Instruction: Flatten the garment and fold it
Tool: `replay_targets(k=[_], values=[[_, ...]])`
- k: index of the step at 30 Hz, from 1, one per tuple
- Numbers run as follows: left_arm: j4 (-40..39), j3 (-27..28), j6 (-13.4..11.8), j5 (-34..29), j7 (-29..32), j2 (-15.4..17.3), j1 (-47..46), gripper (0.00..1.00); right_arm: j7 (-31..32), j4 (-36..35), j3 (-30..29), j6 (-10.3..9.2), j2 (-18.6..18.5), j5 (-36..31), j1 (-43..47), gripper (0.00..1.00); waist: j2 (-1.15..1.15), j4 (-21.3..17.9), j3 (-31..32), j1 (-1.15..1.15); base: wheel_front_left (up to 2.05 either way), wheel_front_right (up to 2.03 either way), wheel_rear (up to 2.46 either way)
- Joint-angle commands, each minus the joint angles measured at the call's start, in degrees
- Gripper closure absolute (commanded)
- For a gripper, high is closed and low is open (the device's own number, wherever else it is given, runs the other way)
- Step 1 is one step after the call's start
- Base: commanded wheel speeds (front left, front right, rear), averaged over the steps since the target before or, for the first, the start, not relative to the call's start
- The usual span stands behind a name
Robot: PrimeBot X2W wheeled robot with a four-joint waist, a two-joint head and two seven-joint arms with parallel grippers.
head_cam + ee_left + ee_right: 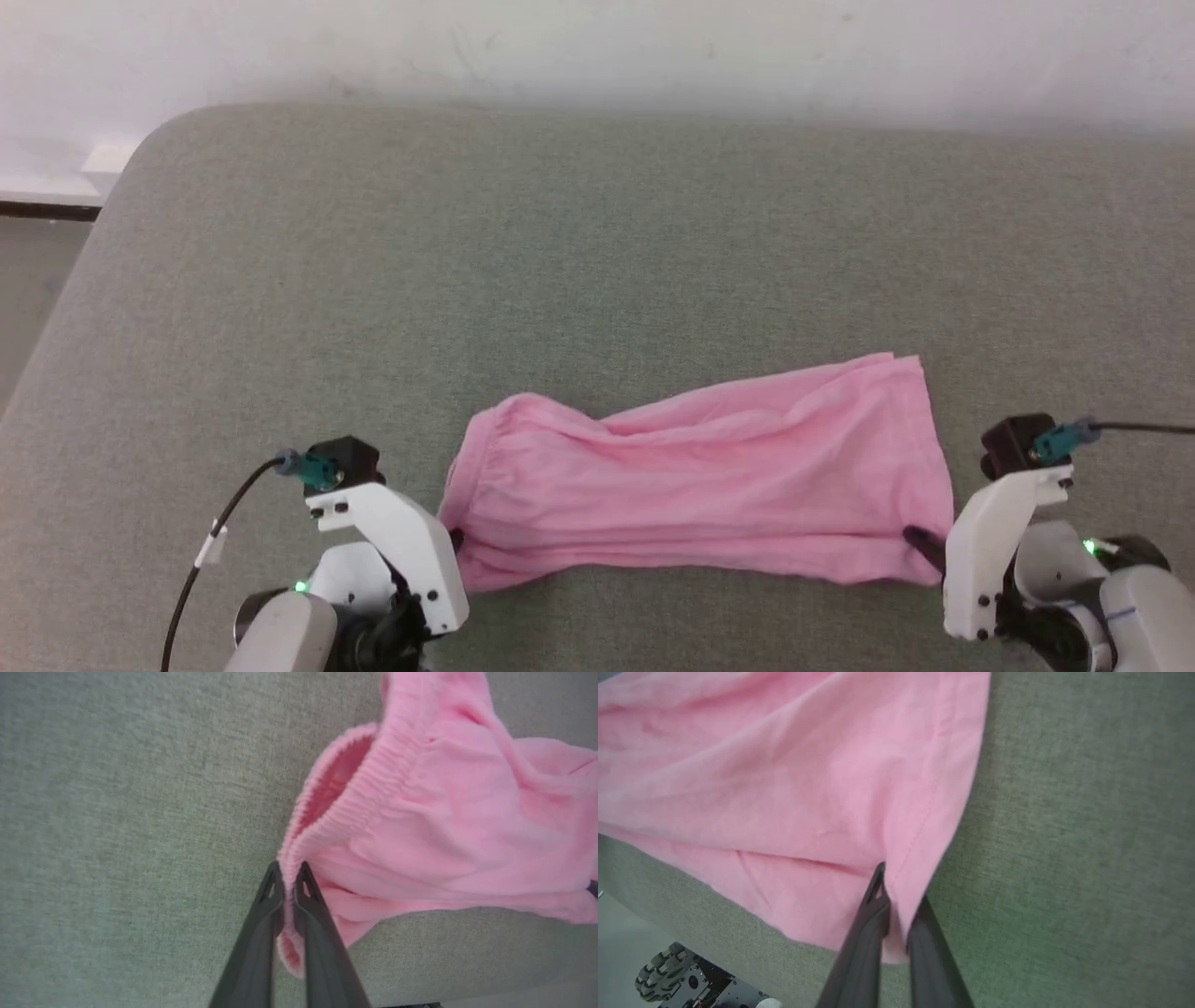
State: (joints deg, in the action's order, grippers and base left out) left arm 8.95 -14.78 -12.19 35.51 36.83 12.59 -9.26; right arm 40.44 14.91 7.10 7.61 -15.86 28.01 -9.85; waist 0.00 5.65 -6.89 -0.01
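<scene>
I see the garment lying sideways across the near part of the grey-green bench, wrinkled, with its gathered elastic opening toward my left. My left pincer is clenched on the near corner of that ruffled band. In the left wrist view its dark fingers pinch the elastic between them. My right pincer is clenched on the hemmed edge at the opposite near corner, with pink cloth tucked between its fingers.
</scene>
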Motion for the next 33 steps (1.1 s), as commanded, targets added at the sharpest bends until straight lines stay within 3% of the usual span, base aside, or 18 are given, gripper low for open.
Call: replay_targets(k=[1, 2, 3, 4, 9, 14, 17, 22, 26, 29, 33], values=[[0.44, 0.11, -0.36, 0.30, 0.34, 0.38, 0.82, 1.00, 0.61, -1.26, -1.70, -0.12, 1.35, -1.00, 1.58, 1.00, 0.00, -0.36, 0.09, 0.01, 0.00, 0.00, 0.00], [0.39, 0.15, -0.49, 0.58, 0.53, 0.21, 1.03, 0.53, 0.77, -2.12, -2.63, -0.12, 2.21, -1.60, 2.28, 1.00, 0.00, -0.45, 0.14, 0.01, 0.00, 0.00, 0.00], [0.23, 0.21, -0.62, 0.73, 0.62, 0.14, 1.17, 0.00, 0.71, -3.05, -3.52, -0.12, 3.09, -1.95, 2.84, 0.62, 0.00, -0.52, 0.17, 0.01, 0.00, 0.00, 0.00], [-0.08, 0.32, -0.82, 0.72, 0.54, 0.17, 1.22, 0.00, 0.49, -3.95, -4.50, -0.12, 3.84, -2.38, 3.26, 0.00, 0.00, -0.57, 0.22, 0.01, 0.00, 0.00, 0.00], [-4.18, 2.19, -1.25, 2.24, -0.10, 0.10, 1.14, 0.00, 0.37, -8.68, -8.73, -0.12, 6.06, -2.46, 4.27, 0.00, 0.00, -0.41, 0.91, 0.01, 0.00, 0.00, 0.00], [-11.80, 6.86, -2.05, 2.79, -4.79, 0.86, 0.29, 0.00, 1.52, -12.87, -12.62, -0.12, 5.34, -2.20, 3.33, 0.00, 0.00, -0.17, 0.92, 0.01, 0.00, 0.00, 0.00], [-14.84, 9.56, -1.08, 0.73, -13.13, 1.16, -0.85, 0.00, 2.92, -12.57, -13.18, -0.12, 3.75, -3.01, 1.73, 0.00, 0.00, -0.15, 0.26, 0.01, 0.00, 0.00, 0.00], [-13.82, 9.91, 4.58, -4.52, -31.31, 1.07, -1.67, 0.00, 5.67, -8.22, -10.31, -0.12, 0.15, -4.29, -1.08, 0.00, 0.00, 0.12, -1.24, 0.01, 0.00, 0.00, 0.00], [-10.00, 8.64, 7.28, -10.01, -46.02, 0.70, -1.56, 0.00, 6.67, -5.00, -5.67, -0.12, -2.22, -2.18, -2.91, 0.00, 0.00, 0.52, -2.30, 0.01, 0.00, 0.00, 0.00], [-8.19, 7.61, 7.67, -14.29, -50.91, 0.27, -2.03, 0.00, 6.84, -3.65, -2.48, -0.12, -3.62, 0.95, -4.09, 0.00, 0.00, 0.83, -3.15, 0.01, 0.00, 0.00, 0.00], [-9.05, 8.00, 7.50, -18.44, -51.77, -1.78, -2.43, 0.00, 6.66, -1.79, 2.08, -0.12, -5.66, 3.04, -5.47, 0.00, 0.00, 1.08, -3.97, 0.01, 0.00, 0.00, 0.00]])
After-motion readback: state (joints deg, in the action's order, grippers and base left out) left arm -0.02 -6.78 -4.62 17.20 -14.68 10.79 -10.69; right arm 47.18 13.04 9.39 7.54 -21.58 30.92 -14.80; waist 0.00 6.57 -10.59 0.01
